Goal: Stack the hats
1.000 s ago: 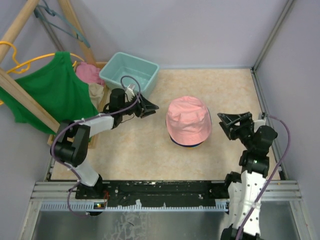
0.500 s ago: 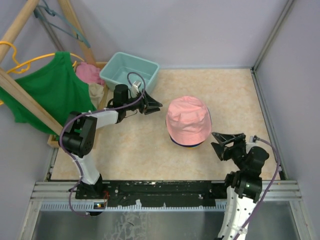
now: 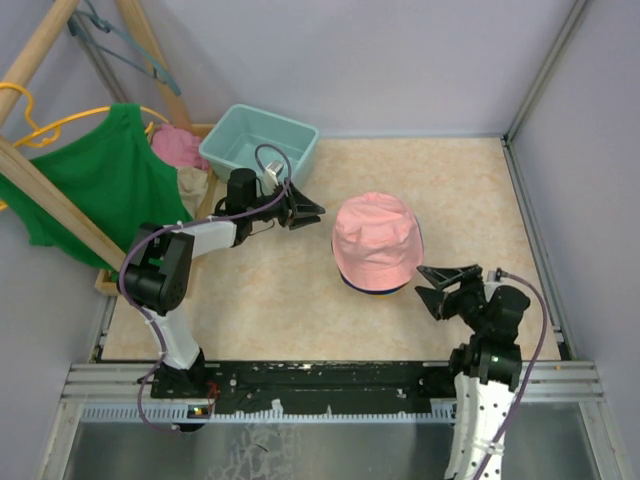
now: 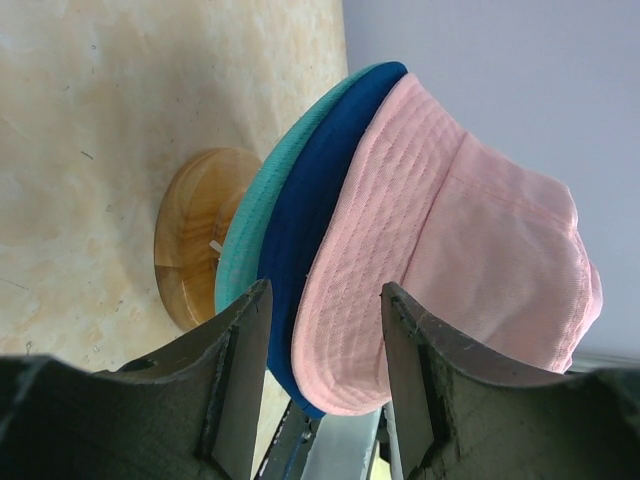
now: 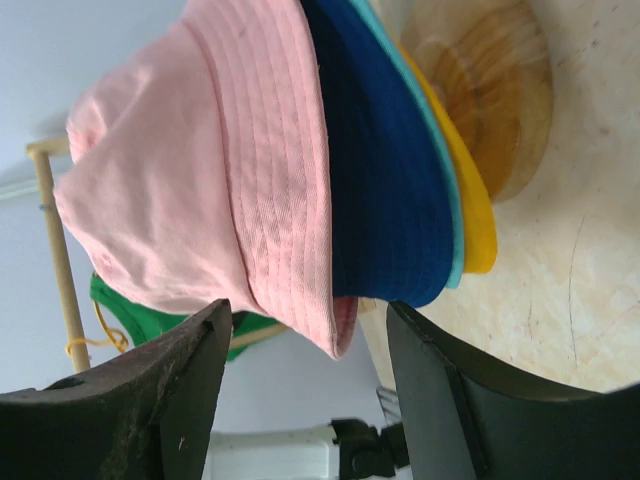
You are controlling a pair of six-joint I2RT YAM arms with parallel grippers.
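Observation:
The hats stand in one stack on a round wooden stand in the middle of the table. The pink hat is on top; under it show the navy hat, the teal brim and the orange-yellow brim. My left gripper is open and empty, just left of the stack, apart from it. My right gripper is open and empty, at the stack's front right, apart from it. Both wrist views look at the stack between open jaws.
A teal plastic tub stands at the back left. A green tank top hangs on a wooden rack at the left, with a pink cloth behind it. Grey walls close the table in.
My right arm has drawn back toward the near edge and lowered, its gripper now at the stack's front right. My left gripper shifted slightly toward the stack. The hats have not moved.

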